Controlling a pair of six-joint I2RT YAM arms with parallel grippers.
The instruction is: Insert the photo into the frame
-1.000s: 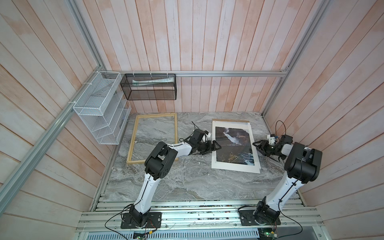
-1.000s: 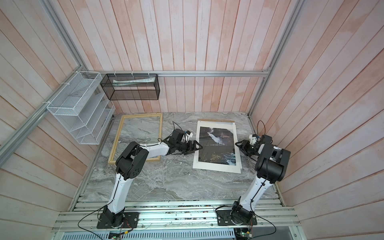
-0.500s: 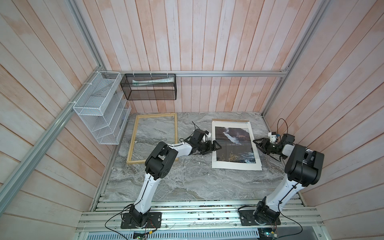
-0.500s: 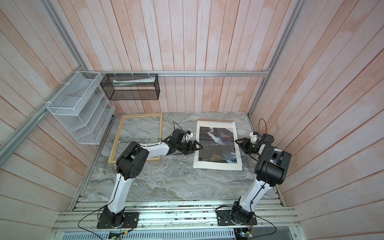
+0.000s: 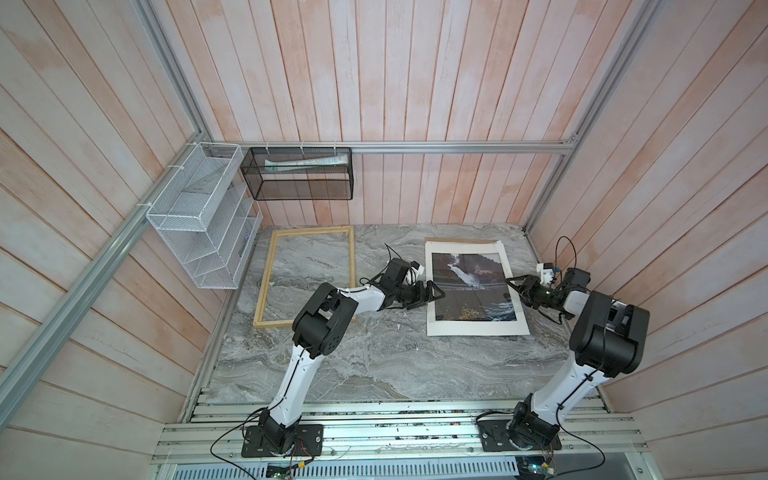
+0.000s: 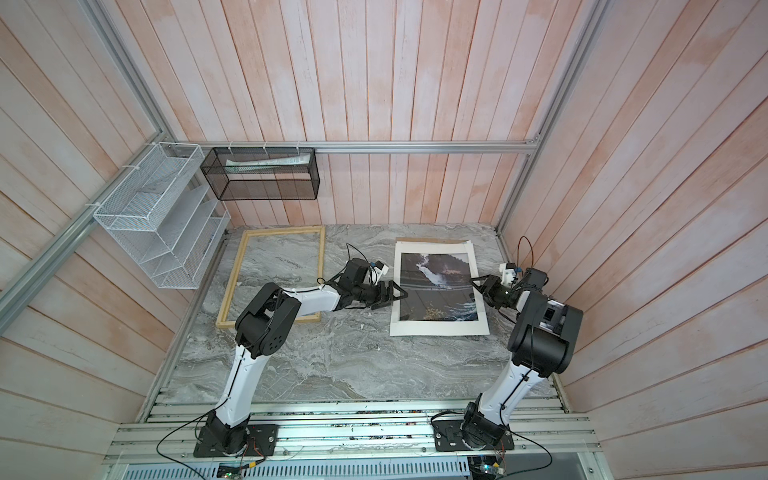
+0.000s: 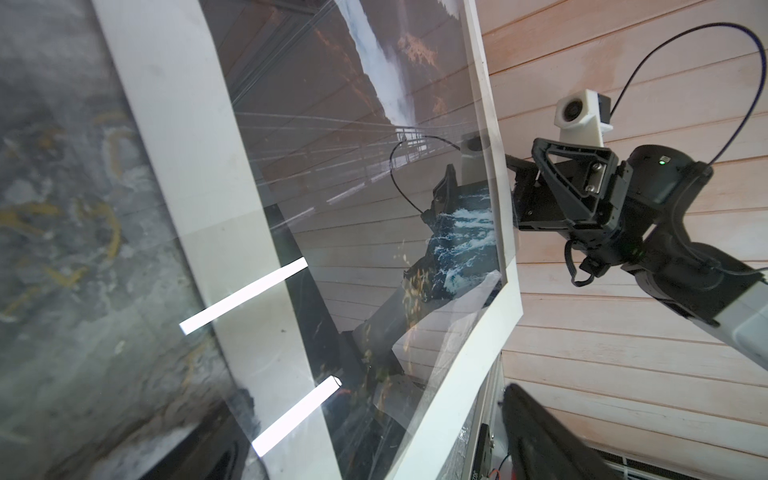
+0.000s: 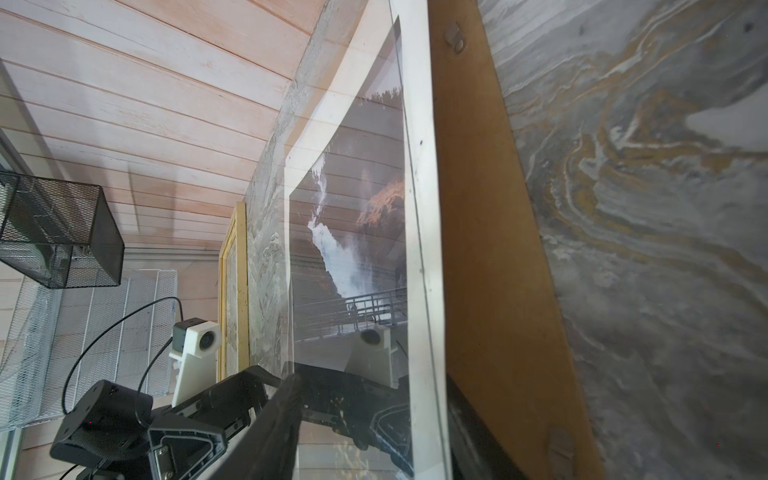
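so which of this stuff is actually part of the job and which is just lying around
Part of the job:
- photo
- frame
- left claw, open beside the photo
- right claw at the photo's other edge

Just lying around:
- brown board under the photo
- white wire rack
- black mesh basket

white arms (image 5: pixel 291 374), black joints, looping cables

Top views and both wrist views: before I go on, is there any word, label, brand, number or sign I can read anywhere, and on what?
None can be read.
The sheet in the black mesh basket: faint print, too small to read.
The photo: waterfall and bridge picture only, no caption visible.
The frame: bare wood, no marking visible.
The brown backing panel: no lettering visible.
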